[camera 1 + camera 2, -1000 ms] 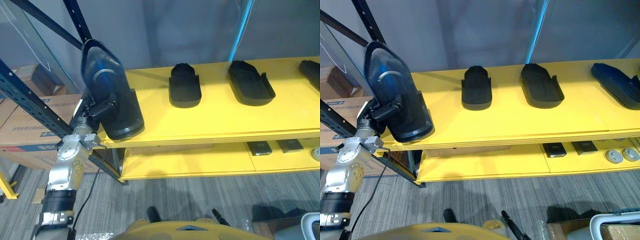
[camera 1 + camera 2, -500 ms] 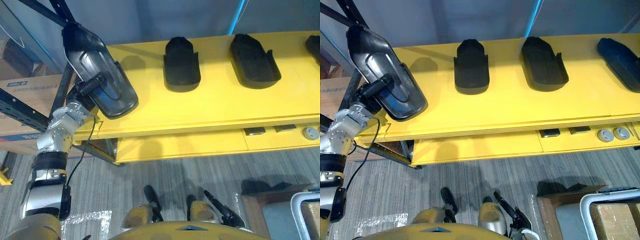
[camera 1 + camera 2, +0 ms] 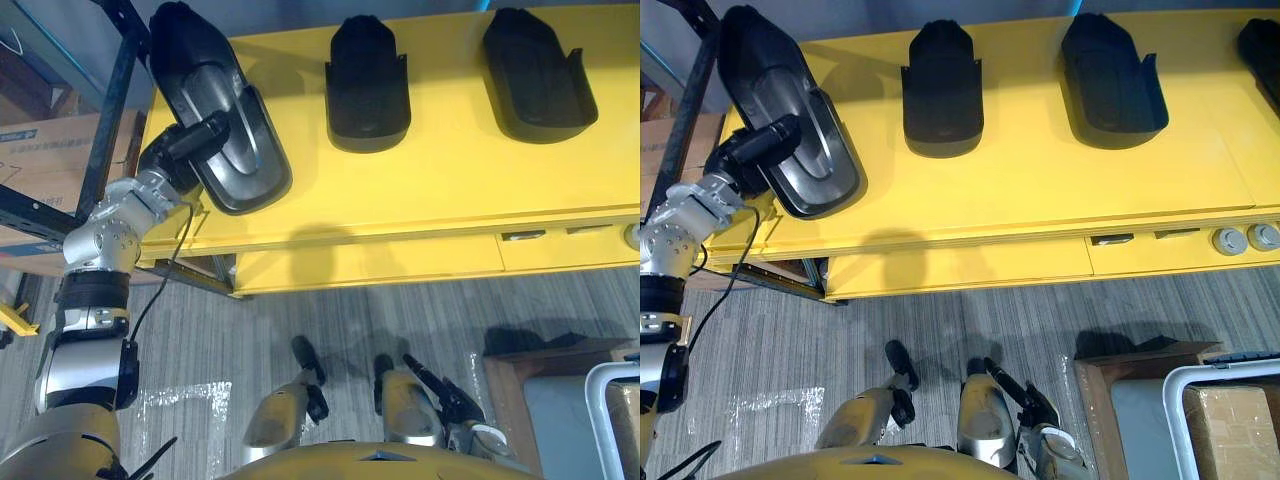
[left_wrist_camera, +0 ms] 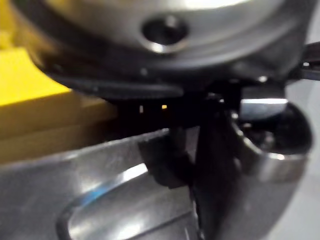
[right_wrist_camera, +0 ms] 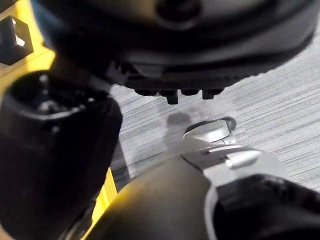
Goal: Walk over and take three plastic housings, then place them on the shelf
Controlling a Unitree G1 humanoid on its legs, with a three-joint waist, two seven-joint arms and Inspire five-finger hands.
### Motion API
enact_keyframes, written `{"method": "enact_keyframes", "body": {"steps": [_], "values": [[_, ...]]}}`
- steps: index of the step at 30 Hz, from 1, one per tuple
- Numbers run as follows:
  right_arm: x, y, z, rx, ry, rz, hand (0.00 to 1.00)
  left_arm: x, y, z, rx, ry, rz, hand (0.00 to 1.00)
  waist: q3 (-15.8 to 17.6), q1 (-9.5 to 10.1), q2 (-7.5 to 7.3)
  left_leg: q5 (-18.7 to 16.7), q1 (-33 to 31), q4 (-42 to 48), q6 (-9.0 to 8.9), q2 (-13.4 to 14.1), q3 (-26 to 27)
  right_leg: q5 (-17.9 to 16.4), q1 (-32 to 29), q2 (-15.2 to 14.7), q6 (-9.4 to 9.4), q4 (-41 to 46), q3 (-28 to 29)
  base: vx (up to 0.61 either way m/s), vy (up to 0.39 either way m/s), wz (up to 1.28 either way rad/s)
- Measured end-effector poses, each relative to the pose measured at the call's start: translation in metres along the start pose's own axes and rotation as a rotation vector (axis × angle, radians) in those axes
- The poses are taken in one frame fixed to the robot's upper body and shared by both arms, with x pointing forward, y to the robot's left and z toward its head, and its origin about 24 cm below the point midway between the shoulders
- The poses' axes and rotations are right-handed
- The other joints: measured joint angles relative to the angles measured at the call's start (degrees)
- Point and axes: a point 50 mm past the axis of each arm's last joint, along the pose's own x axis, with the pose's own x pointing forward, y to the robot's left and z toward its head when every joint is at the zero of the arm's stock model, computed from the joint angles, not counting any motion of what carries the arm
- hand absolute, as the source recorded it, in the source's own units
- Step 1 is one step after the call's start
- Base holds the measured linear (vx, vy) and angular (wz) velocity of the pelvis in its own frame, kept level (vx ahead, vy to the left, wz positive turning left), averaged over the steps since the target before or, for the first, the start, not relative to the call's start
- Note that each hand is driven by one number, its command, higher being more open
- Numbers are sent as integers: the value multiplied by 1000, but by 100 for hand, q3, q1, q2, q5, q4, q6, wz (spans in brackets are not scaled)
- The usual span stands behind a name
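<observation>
Yellow shelf [image 3: 1040, 200], four housings [image 3: 940, 90] [image 3: 1110, 75] [image 3: 1262, 45], left hand [image 3: 758, 148] holding one [image 3: 818, 172]

The left robot hand [image 3: 188, 146] grips a housing [image 3: 230, 150] at the shelf [image 3: 430, 185] end. A dark rack post [image 3: 112, 100] stands close on its left. To its right, bare yellow board lies open up to the second housing [image 3: 368, 70], with the third housing [image 3: 535, 65] beyond.

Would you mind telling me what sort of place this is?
Probably a warehouse or factory storeroom: a yellow shelf on dark steel racking, black plastic housings laid along it, and cardboard boxes beside.
</observation>
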Motion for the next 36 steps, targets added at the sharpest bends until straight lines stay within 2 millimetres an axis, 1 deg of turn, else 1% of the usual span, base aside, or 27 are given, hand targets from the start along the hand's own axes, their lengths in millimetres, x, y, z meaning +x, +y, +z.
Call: {"method": "enact_keyframes", "body": {"steps": [2, 4, 10, 11, 16, 20, 23, 24, 27, 31, 36], "values": [[1, 0, 5, -3, -12, 2, 100, 2, -1, 9, 33, -14, 8, 0, 92, -3, -4, 13, -5, -1, -12, 6, -6, -26, -32, 0, -17, 59, -10, -14, -53, 2], [3, 2, 12, -5, -37, 7, 100, 5, -2, 24, 97, -29, 27, 0, 189, -12, -13, 36, -68, -4, -29, 20, -4, -36, -128, 6, -30, 124, -13, -25, -53, -1], [2, 2, 14, 34, -44, 10, 100, 10, -4, 36, 156, -13, 65, 0, 202, -22, -30, 43, -126, -14, -29, 33, 3, -31, -179, 15, -26, 122, -16, 1, -13, 0], [2, 3, 14, 36, -44, 11, 100, 11, -4, 38, 170, -16, 72, 100, 206, -24, -36, 43, -136, -20, -28, 35, 6, -26, -185, 17, -22, 109, -15, 21, -30, 0], [3, 6, 13, 29, -41, 18, 100, 12, -3, 49, 261, -15, 120, 100, 241, -35, -97, 40, -136, -19, -25, 70, 68, 30, -170, 62, 14, 23, 40, 14, -18, -5], [3, 7, 14, 62, -44, 18, 100, 12, 0, 55, 349, -10, 177, 100, 249, -46, -109, 38, -135, -22, -23, 127, 142, 115, -148, 129, 4, -97, 92, 14, -25, -11], [3, 8, 14, 57, -43, 18, 100, 12, 5, 58, 419, -6, 247, 100, 250, -137, -112, 37, -109, -23, -23, 138, 149, 123, -118, 135, 0, -113, 90, 9, -22, -2], [2, 9, 13, 51, -41, 22, 100, 12, 8, 60, 450, -4, 293, 100, 254, -174, -114, 30, -74, -24, -16, 148, 154, 145, -60, 144, 0, -166, 88, 17, -16, -3], [2, 9, 11, 45, -34, 25, 100, 12, 12, 61, 467, 0, 353, 100, 254, -193, -111, 2, -33, -24, -12, 164, 178, 194, 31, 161, 9, -287, 102, 36, -13, -4], [1, 9, 9, 78, -29, 13, 100, 13, 11, 62, 498, -9, 394, 100, 257, -199, -116, -29, -2, -23, 10, 168, 197, 270, 140, 169, 20, -442, 107, 42, -4, -2], [-1, 8, 3, 81, -27, -2, 100, 12, 12, 62, 520, -31, 497, 100, 257, -229, -117, -111, 135, -26, -12, 173, 233, 364, 382, 178, 26, -693, 129, 48, -5, -4]]}}
